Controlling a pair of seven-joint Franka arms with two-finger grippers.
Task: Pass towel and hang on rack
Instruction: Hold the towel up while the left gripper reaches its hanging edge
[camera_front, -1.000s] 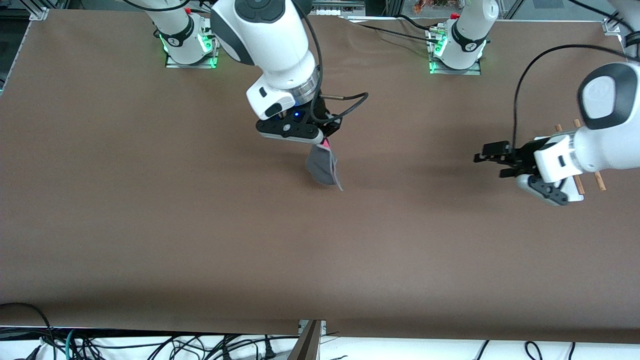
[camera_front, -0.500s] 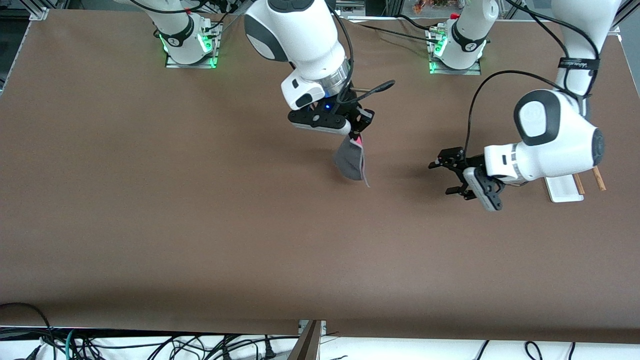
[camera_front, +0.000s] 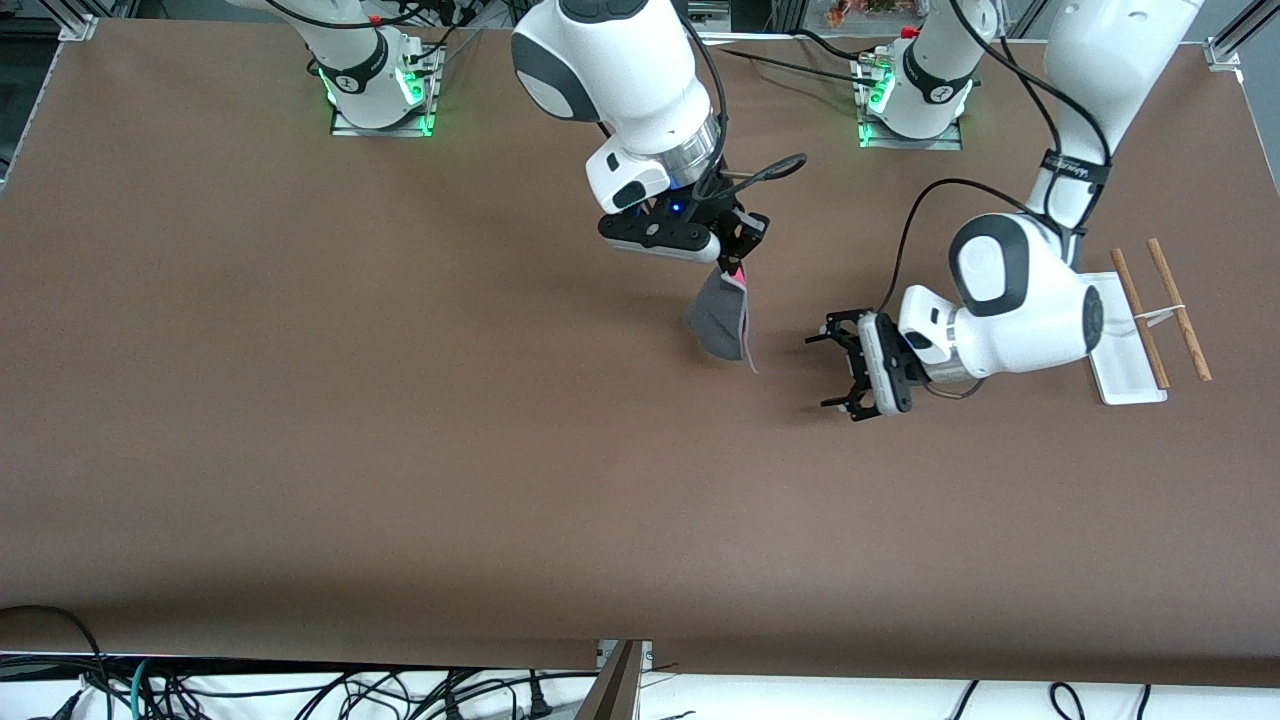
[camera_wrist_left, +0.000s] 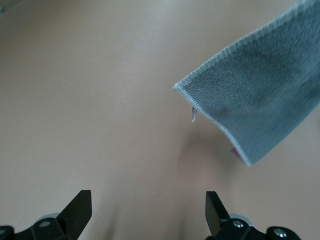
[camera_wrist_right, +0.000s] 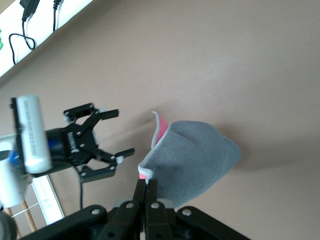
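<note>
I see the brown bench (camera_front: 300, 420) with the rack (camera_front: 1135, 340) at the left arm's end, white base flat and two wooden rods across it. Right gripper (camera_front: 735, 265) hangs over mid-bench, jaws pinching one edge of the towel (camera_front: 722, 320), which droops grey side out with pink showing at the fold. Left gripper (camera_front: 830, 368) is just beside the towel, apart from it, jaws spread and holding nothing.

I see the towel (camera_front: 722, 318) hanging in the air over the middle of the table, folded, grey face outward, pink showing at its top. The rack (camera_front: 1146, 320) stands at the left arm's end, rods bare.
</note>
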